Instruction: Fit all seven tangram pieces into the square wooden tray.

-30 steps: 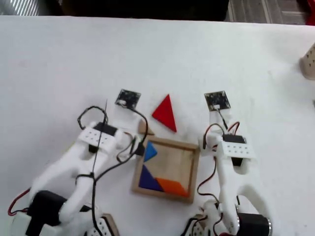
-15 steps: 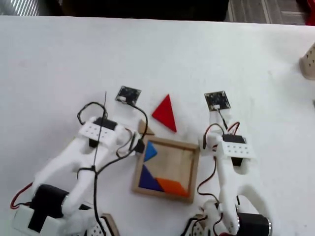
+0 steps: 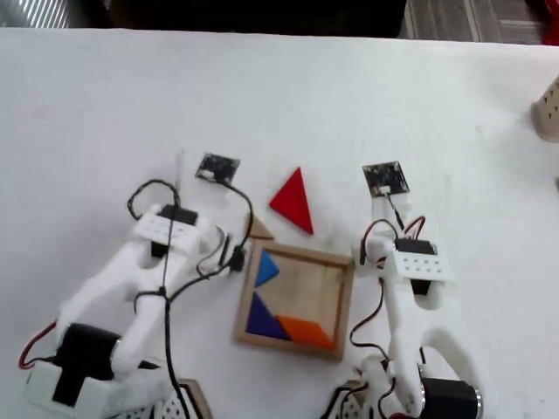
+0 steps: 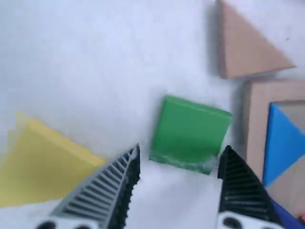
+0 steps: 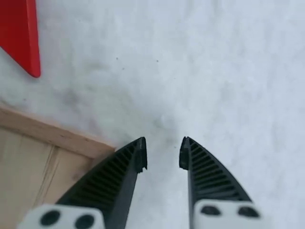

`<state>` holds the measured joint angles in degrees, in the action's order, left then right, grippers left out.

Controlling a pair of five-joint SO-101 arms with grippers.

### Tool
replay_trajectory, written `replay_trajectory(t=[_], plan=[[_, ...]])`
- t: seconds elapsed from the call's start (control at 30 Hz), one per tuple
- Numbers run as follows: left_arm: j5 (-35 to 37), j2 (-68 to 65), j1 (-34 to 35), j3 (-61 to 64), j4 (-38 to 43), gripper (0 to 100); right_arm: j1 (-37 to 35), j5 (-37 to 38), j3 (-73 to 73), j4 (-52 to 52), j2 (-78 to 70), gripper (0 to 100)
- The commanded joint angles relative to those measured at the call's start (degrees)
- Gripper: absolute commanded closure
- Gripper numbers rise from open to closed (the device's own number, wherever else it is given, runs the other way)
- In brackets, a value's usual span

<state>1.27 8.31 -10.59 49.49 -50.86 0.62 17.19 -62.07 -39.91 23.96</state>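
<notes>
Green square (image 4: 190, 131): flat on surface (image 4: 71, 47), just ahead of left jaws, wide open, empty. Best straddle it squarely, close on parallel edges. Right jaws: slightly parted, empty.

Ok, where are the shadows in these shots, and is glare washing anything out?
High view: the white table is evenly bright, with no hot spots on the wooden tray. Left wrist view: soft dark shadows hug one edge of the green square and of the tan triangle. Right wrist view: faint grey shade lies beside the tray; the red triangle shows no glare.
</notes>
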Motion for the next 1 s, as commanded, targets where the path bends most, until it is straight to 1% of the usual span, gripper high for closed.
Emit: replay_trajectory(t=[0.0,0.2,0.3,0.47,0.6,0.7,0.8,0.87,0.97], plan=[[-0.9,0.2,1.5,-1.5,-0.2,74,0.1,0.7,2.5,-0.5,0.7,87.9],[-2.0,0.2,1.1,-2.0,0.4,74,0.1,0.7,2.5,-0.5,0.7,87.9],[-2.5,0.3,0.2,-2.1,3.0,74,0.1,0.7,2.5,-0.5,0.7,87.9],[-12.7,0.3,-0.8,-3.1,3.3,74,0.1,0.7,2.5,-0.5,0.7,87.9],[-18.4,0.3,-1.0,-2.9,3.4,74,0.1,0.7,2.5,-0.5,0.7,87.9],[-20.5,0.2,-1.0,-3.3,4.0,74,0.1,0.7,2.5,-0.5,0.7,87.9],[-20.5,0.2,-1.0,-3.3,7.4,74,0.1,0.7,2.5,-0.5,0.7,87.9],[-20.7,0.2,-1.0,-3.3,7.8,74,0.1,0.7,2.5,-0.5,0.7,87.9],[-25.1,0.2,-2.5,-2.8,7.5,74,0.1,0.7,2.5,-0.5,0.7,87.9]])
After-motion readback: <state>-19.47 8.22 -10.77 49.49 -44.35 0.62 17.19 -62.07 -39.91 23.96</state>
